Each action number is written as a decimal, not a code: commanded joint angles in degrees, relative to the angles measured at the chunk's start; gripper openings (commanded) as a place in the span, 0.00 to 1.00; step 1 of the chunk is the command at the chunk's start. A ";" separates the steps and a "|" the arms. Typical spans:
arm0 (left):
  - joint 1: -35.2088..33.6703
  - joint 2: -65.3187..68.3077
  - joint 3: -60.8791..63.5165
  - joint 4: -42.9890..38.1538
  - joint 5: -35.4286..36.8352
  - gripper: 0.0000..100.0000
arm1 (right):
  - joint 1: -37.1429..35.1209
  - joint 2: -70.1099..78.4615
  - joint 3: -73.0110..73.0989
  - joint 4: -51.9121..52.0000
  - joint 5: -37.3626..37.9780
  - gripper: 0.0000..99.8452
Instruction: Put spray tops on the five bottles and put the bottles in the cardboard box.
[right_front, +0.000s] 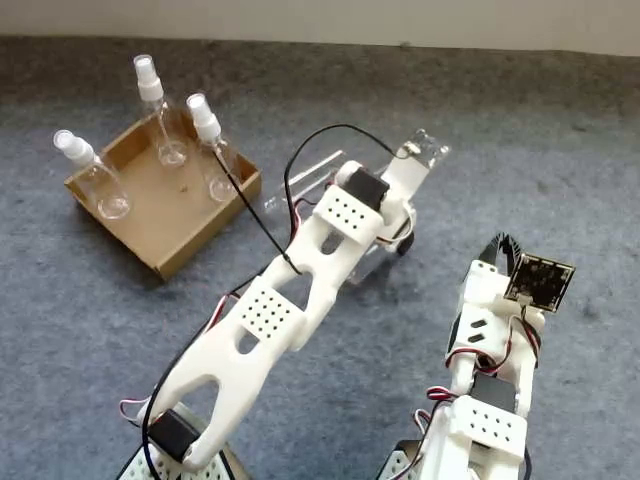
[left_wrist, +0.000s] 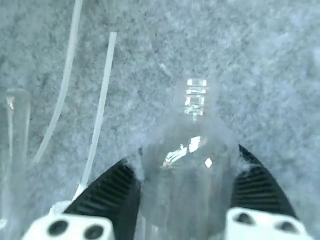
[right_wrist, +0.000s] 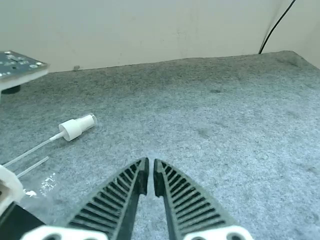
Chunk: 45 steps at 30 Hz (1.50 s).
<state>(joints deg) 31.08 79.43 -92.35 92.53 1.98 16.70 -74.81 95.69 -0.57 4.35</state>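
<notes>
In the high view, the cardboard box (right_front: 168, 255) sits corner-on. Three capped bottles (right_front: 163, 118) stand leaning inside it along its far sides, and its near corner shows bare floor. To the right of the box, past a strip of grey carpet (right_front: 90, 340), the left gripper (right_front: 410, 185) holds a clear bottle (right_front: 428, 150). The bottle's long axis continues the arm's line and points away from the box. The right gripper (right_front: 498, 248) is farther from the box, well apart from the held bottle.

In the left wrist view, the jaws are clamped on both sides of the bottle's body. Its bare threaded neck points straight away from the gripper, with carpet running on beyond it. Two thin white tubes (left_wrist: 102, 100) lie beside it, roughly parallel to it.

In the right wrist view, the fingers are almost together and hold nothing, with carpet stretching to the wall (right_wrist: 150, 30). A loose spray top (right_wrist: 77, 127) lies on its side there.
</notes>
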 joint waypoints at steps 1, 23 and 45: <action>0.48 -7.25 -2.95 5.19 -0.70 0.16 | 0.66 -0.13 7.34 0.22 0.44 0.03; -6.29 -33.54 -0.13 8.35 -0.62 0.17 | 0.40 -0.48 7.43 2.07 0.44 0.03; -7.96 -89.36 64.75 7.91 -1.67 0.17 | 0.22 -0.48 7.43 2.15 0.44 0.03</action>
<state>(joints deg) 23.87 0.31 -36.35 100.53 1.63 16.70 -74.81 95.69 1.45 4.35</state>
